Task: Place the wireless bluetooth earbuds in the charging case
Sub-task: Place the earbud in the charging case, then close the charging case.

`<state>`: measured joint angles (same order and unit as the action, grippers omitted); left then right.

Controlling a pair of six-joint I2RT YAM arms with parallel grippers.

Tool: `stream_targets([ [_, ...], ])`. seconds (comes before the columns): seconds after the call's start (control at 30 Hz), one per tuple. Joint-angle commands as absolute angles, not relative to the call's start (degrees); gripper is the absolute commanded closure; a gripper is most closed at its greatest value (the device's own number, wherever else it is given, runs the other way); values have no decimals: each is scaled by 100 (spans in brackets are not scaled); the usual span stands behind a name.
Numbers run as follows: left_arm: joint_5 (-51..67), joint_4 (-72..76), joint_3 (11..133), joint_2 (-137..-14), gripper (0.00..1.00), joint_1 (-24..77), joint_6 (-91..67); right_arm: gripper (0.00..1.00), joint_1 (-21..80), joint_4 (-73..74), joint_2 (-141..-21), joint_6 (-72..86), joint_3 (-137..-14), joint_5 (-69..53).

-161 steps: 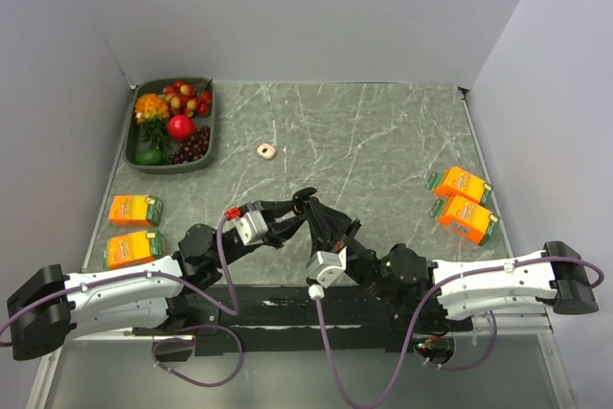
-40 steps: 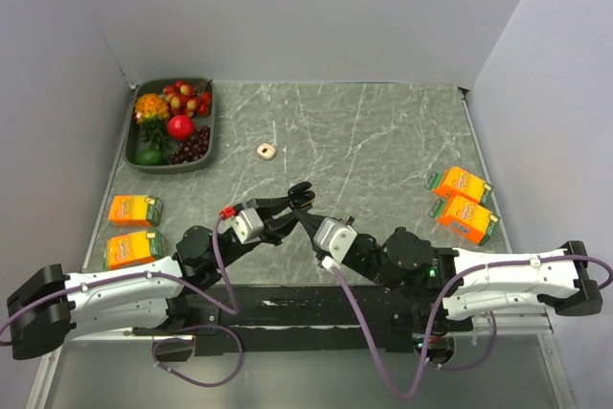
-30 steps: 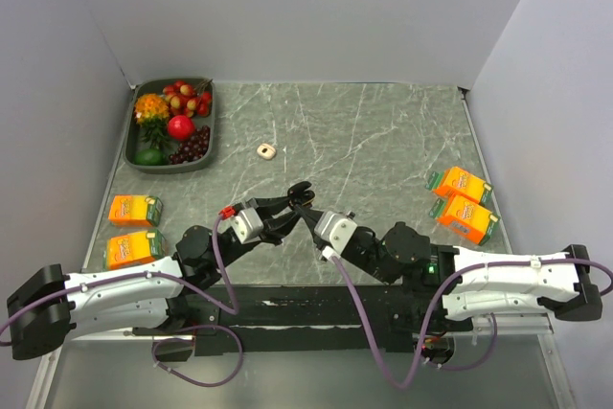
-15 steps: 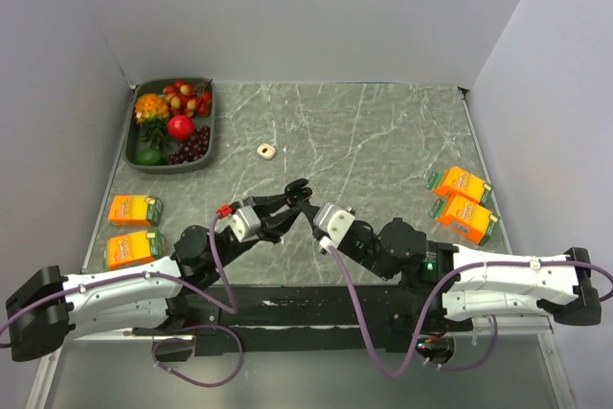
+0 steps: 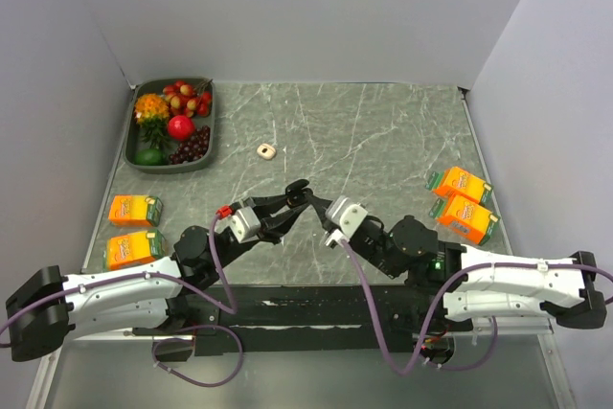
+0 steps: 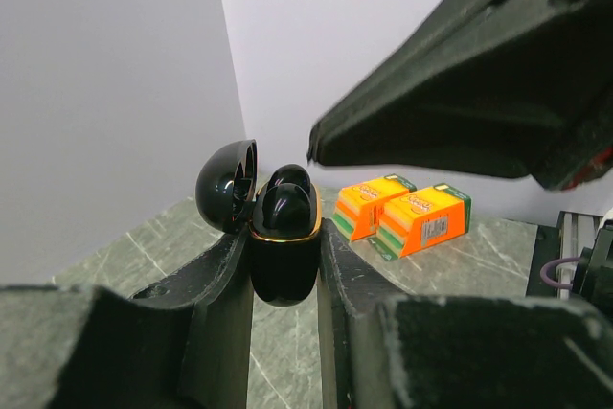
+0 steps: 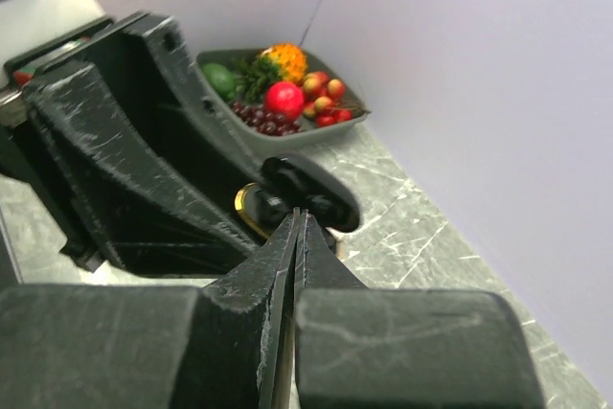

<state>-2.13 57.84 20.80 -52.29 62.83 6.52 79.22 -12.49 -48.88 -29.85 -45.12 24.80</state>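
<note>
My left gripper (image 6: 285,241) is shut on the charging case (image 6: 284,261), a glossy black pebble with a gold rim, held above the table. Its lid (image 6: 226,184) hangs open to the left. Two rounded black earbuds (image 6: 286,196) sit inside the rim. My right gripper (image 7: 299,214) is shut with nothing between its fingers, its tips right at the case's lid (image 7: 311,192). From above, the case (image 5: 297,186) sits in the left gripper (image 5: 293,190), with the right gripper (image 5: 309,200) just beside it.
A grey tray (image 5: 212,122) of fruit stands at the back left. A beige ring (image 5: 266,150) lies on the marble table. Two orange cartons (image 5: 133,210) lie at the left edge and two more (image 5: 464,202) at the right.
The right arm has shifted slightly over the last second, keeping its shut tips at the case. The left gripper, holding the case, shifted slightly farther from the bases.
</note>
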Motion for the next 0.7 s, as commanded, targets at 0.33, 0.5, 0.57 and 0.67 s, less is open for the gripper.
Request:
stream_targets([
  [0.33,-53,6204,1916,-5256,99,6319,448,85,6012,921,-5290,-291,-6519,2101],
  [0.5,-53,6205,1925,-5396,99,6311,360,83,5907,1898,-6020,-53,-7548,1549],
  [0.57,-53,6196,1934,-5449,99,6319,343,84,5898,2117,-6282,-9,-7768,1424],
  [0.67,-44,6187,1942,-5475,99,6319,317,84,5897,2443,-6599,-9,-8059,1152],
])
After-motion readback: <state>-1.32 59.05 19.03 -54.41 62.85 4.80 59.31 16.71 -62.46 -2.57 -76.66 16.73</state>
